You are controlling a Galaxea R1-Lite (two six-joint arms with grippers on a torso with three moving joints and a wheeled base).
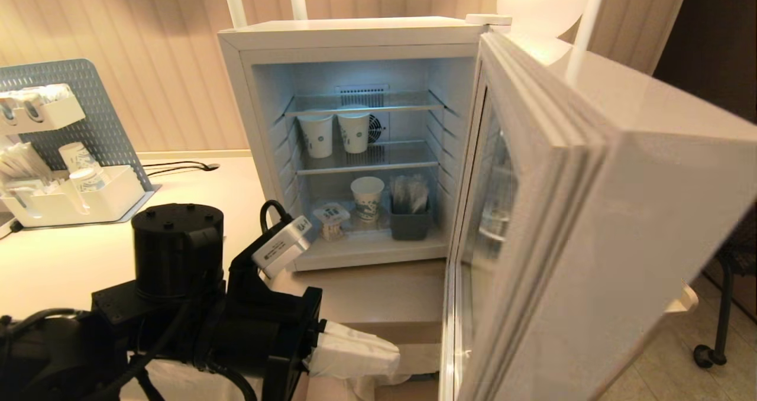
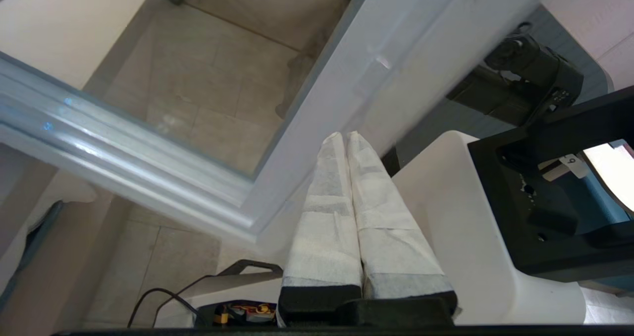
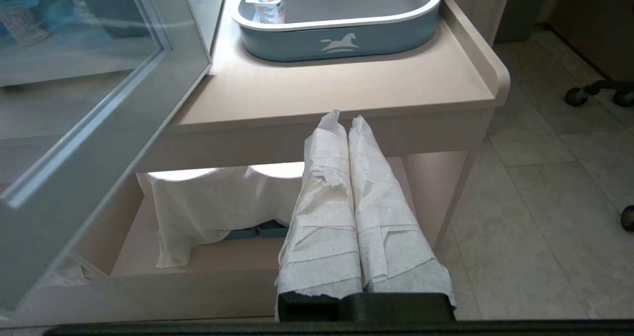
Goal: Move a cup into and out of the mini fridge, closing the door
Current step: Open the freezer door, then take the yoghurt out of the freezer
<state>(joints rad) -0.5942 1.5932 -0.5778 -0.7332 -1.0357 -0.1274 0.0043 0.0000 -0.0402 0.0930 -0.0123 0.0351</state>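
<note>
White door [image 1: 591, 223] swung wide; left gripper [image 1: 393, 348] pinched shut, empty, near its lower edge. Cup [image 1: 331, 219] on fridge [image 1: 355, 40] floor, near the middle.

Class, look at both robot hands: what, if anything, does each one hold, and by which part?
Nothing is held. The left hand is shut and empty beside the open door; the right hand is shut and empty too.

Your left arm [image 1: 177, 306] is matte black: a round, drum-shaped joint housing topped with small screws, blocky links below, and black cables looping around them. A white camera module [image 1: 282, 246] carries a printed label. Both the left claw [image 2: 344, 137] and right claw [image 3: 344, 120] wear white paper-like wrapping over black bases.
</note>
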